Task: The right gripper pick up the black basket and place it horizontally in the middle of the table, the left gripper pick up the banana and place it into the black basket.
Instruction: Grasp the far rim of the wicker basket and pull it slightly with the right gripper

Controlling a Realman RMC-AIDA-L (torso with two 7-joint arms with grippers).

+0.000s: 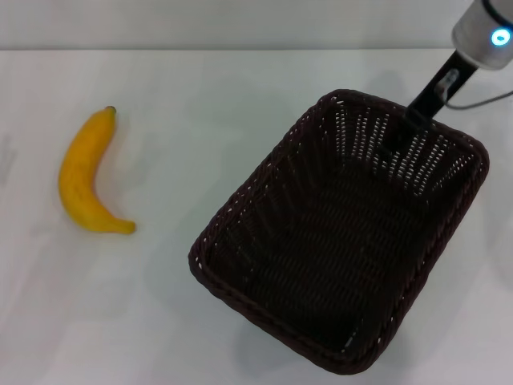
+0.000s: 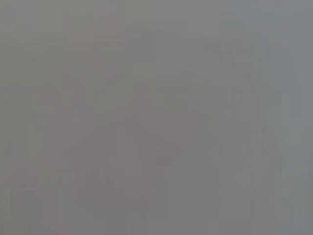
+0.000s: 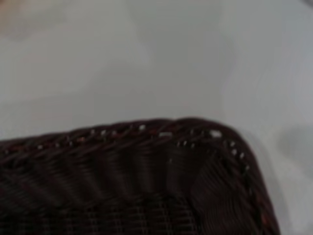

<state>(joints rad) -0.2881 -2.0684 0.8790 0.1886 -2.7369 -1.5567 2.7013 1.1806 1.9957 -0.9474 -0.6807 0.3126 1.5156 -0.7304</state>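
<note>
The black basket (image 1: 337, 241) sits at the right of the white table (image 1: 200, 88), turned diagonally. My right gripper (image 1: 406, 120) comes in from the top right, its slim black finger laid over the basket's far rim, and it looks shut on that rim. The right wrist view shows a corner of the basket's braided rim (image 3: 146, 129) with the table (image 3: 146, 58) beyond it. The yellow banana (image 1: 82, 178) lies on the table at the left, stem tip pointing away from me, well apart from the basket. My left gripper is out of view; the left wrist view is plain grey.
The table's far edge runs along the top of the head view. Bare white surface lies between the banana and the basket.
</note>
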